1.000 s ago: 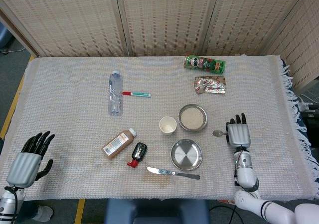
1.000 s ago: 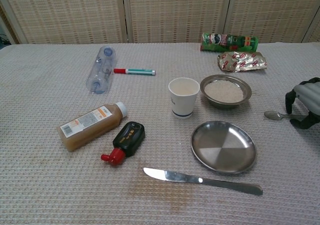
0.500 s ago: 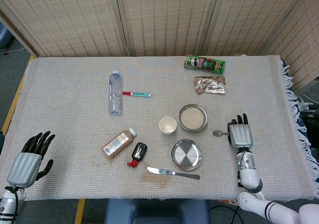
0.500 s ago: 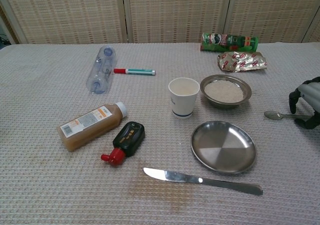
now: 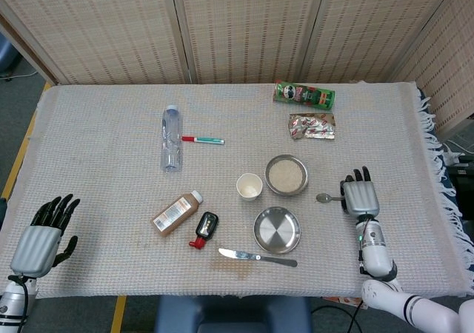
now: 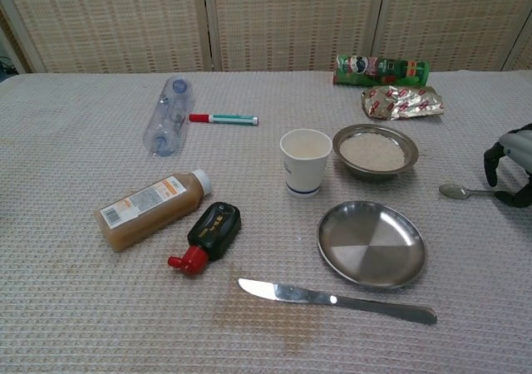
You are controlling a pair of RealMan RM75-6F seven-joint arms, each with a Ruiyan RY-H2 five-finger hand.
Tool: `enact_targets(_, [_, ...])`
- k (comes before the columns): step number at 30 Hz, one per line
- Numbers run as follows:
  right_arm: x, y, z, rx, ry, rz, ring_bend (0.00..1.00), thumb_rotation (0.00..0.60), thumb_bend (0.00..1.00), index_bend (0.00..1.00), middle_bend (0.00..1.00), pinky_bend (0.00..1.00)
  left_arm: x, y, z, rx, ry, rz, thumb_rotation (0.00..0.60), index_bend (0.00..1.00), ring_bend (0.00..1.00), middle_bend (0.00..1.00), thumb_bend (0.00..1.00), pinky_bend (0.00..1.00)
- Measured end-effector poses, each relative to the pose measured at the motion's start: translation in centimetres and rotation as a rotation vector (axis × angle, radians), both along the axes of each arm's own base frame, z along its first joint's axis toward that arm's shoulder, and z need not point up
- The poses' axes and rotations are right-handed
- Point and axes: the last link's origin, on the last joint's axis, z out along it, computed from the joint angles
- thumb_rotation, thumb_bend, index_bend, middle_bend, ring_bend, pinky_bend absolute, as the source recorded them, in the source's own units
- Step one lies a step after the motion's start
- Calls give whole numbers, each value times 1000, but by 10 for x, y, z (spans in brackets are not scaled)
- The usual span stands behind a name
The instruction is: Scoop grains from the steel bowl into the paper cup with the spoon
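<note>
The steel bowl [image 5: 286,175] [image 6: 376,151] holds pale grains, and the white paper cup [image 5: 249,186] [image 6: 305,161] stands just to its left. To the bowl's right the spoon [image 5: 326,197] [image 6: 462,192] lies flat on the cloth, its handle pointing right. My right hand [image 5: 359,197] [image 6: 514,166] hovers over the handle's end with fingers curved down and apart, without a grip on it. My left hand [image 5: 44,233] hovers over the table's near left corner, fingers spread and holding nothing; only the head view shows it.
An empty steel plate [image 5: 277,229] and a knife [image 5: 257,257] lie in front of the bowl. A brown bottle [image 5: 176,212], a small black bottle [image 5: 204,229], a clear bottle [image 5: 171,138] and a pen [image 5: 202,139] lie to the left. A green can [image 5: 304,94] and a snack packet [image 5: 312,126] lie behind.
My right hand has slid to the right along the spoon's handle, and the spoon has stayed put. The left hand has barely shifted.
</note>
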Motion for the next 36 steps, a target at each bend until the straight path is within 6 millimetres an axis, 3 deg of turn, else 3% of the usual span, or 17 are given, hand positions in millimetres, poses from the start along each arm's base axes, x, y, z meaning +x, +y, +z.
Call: enact_targets(36, [1, 3, -7, 28, 28, -9, 93, 600, 312, 544, 311, 14, 1, -2, -2, -12, 11, -1, 600, 0, 0, 0, 432, 119])
